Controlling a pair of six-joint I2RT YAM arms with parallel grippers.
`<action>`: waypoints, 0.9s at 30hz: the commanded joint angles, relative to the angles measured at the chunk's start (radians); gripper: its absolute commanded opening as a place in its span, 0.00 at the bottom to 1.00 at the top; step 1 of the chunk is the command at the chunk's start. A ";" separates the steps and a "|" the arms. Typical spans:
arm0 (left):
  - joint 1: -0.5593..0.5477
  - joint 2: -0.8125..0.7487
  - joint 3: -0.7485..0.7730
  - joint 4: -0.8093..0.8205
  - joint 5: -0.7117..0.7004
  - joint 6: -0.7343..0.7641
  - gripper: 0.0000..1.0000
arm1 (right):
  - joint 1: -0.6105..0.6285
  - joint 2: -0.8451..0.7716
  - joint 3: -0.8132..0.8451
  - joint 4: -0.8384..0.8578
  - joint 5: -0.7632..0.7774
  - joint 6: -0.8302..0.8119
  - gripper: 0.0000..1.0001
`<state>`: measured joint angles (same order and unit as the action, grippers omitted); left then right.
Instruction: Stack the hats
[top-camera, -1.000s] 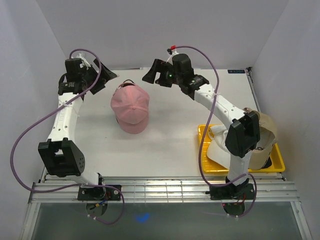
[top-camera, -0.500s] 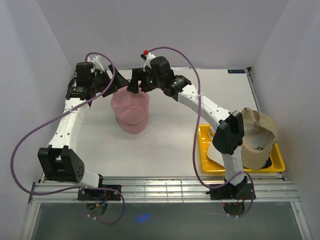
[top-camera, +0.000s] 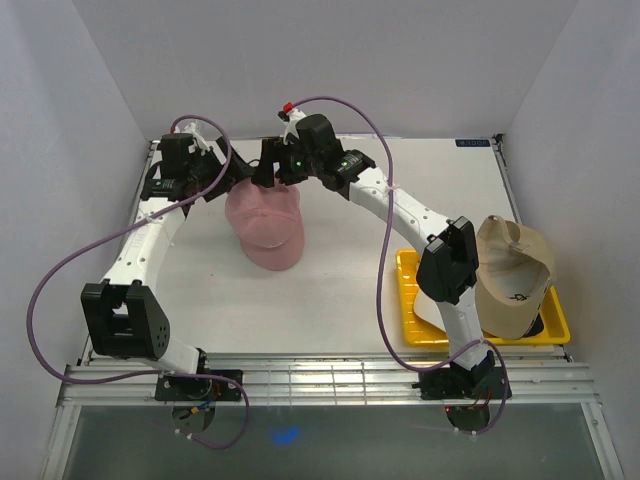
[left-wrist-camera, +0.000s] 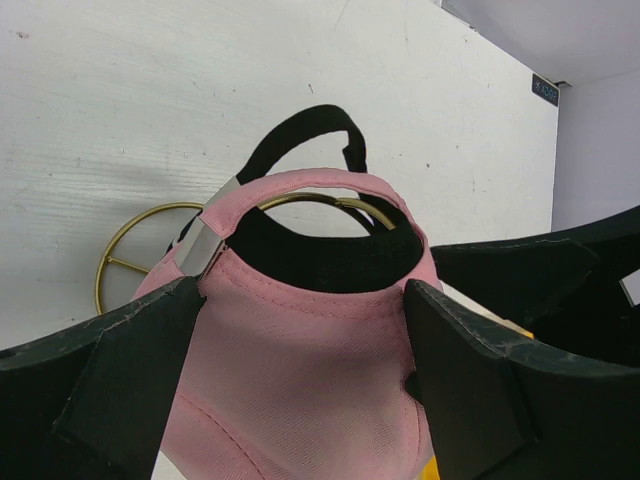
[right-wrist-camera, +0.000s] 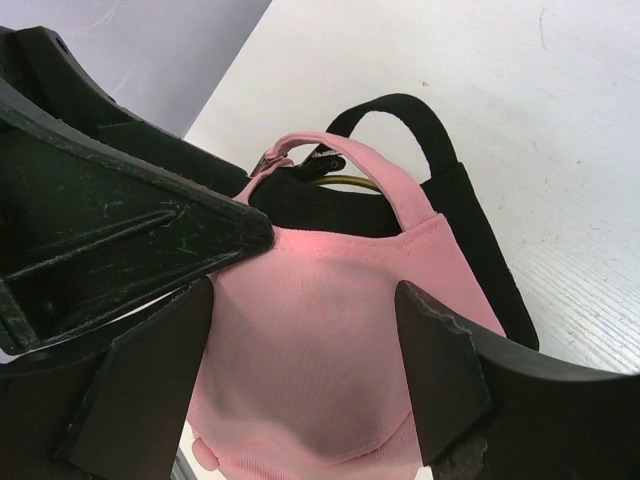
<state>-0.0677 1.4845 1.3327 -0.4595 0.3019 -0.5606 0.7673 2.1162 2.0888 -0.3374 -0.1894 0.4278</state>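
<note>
Pink hat (top-camera: 264, 225) sits over a black hat (left-wrist-camera: 330, 255) on the gold stand (left-wrist-camera: 130, 250), left of centre. In the last second I have brought both arms to its back edge. The left gripper (top-camera: 232, 172) and right gripper (top-camera: 268, 168) now straddle the crown, left jaws wide, right jaws part shut with the pink cloth between them, ready for a lift. Earlier both hung clear. The tan hat (top-camera: 515, 275) waits at the yellow tray (top-camera: 555, 330).
</note>
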 joint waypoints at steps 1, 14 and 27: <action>-0.014 0.029 -0.017 -0.062 -0.026 -0.002 0.95 | -0.010 0.047 0.004 -0.045 0.033 -0.021 0.78; -0.009 0.091 0.172 -0.122 -0.006 0.008 0.97 | -0.020 -0.048 -0.078 0.003 0.073 0.086 0.78; 0.000 0.085 0.283 -0.169 0.028 0.004 0.98 | -0.043 -0.094 -0.093 0.043 0.039 0.092 0.88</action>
<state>-0.0738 1.5955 1.5608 -0.6098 0.3077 -0.5648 0.7418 2.0537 1.9663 -0.2661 -0.1616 0.5465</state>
